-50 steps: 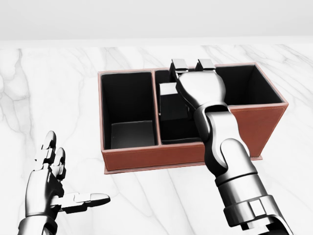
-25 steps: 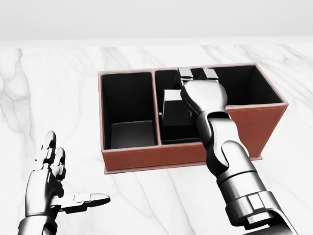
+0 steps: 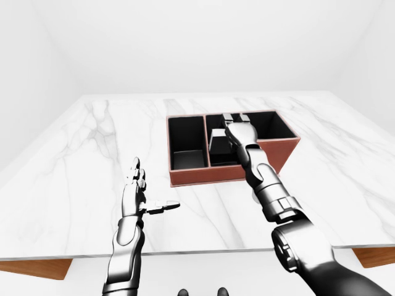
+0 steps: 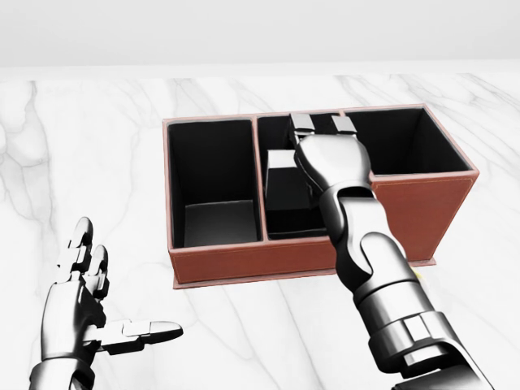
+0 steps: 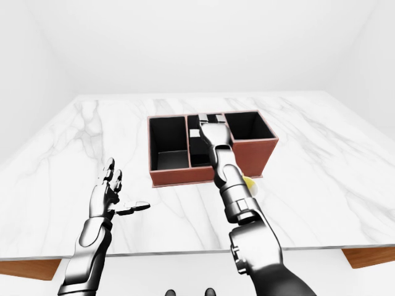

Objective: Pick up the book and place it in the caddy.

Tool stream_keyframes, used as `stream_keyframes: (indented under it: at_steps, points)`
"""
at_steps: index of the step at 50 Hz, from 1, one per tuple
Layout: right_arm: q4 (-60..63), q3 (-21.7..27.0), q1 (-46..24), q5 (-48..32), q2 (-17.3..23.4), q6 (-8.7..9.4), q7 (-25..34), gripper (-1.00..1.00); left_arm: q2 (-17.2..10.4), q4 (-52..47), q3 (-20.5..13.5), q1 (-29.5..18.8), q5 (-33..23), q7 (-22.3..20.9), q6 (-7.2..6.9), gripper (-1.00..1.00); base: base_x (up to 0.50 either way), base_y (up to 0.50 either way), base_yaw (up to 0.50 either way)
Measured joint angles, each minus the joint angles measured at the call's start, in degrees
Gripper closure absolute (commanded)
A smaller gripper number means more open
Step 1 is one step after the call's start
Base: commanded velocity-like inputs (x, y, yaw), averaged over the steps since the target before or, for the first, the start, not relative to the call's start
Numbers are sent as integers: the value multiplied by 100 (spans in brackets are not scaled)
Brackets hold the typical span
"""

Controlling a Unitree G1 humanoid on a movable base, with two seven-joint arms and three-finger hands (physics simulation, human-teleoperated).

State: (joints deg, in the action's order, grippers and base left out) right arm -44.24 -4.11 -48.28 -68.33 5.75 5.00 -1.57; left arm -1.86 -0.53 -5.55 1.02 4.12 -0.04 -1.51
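The right hand's fingers (image 4: pixel 302 123) reach past the top of the book (image 4: pixel 286 183) inside the caddy (image 4: pixel 244 258); 2 metal fingertips show above the knuckles, near the caddy's top wall in the head view; whether they pinch the book or merely stand beside it I cannot tell, since the palm hides the contact. The right hand (image 4: pixel 321 142) hangs palm-down over the caddy's middle compartment, a pose that suits lowering something in from above; the forearm crosses the caddy's near wall for the same reason.

The book, a dark block, stands roughly upright in that middle compartment, just left of the palm and close to the divider that borders the caddy's left compartment; my judgement is that the placing is nearly done and only the letting-go and lifting out remain.

The left hand (image 4: pixel 89 305) rests well to the lower left of the caddy over the marble table (image 4: pixel 97 146); its fingers are spread, thumb stuck out sideways, holding nothing; it seems parked clear of the work.

In the right-eye view a small yellow thing (image 5: pixel 249 184) peeks out by the caddy's lower right corner, behind the arm; what it is I cannot tell.
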Motion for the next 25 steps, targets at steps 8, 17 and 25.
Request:
stream_keyframes:
  at_steps: [8,17,25]
  points:
    - [-193,-4,-98,16,-22,0,-127,100,1,-14,-4,1,2,-1,-11,-100,0,0,0]
    - [-387,-2,-182,49,-25,0,-278,100,0,47,-6,-17,2,-1,32,-100,0,0,0]
    - [-496,-8,-229,56,-2,-1,-354,100,-5,145,-7,-48,5,-1,100,-100,0,0,0]
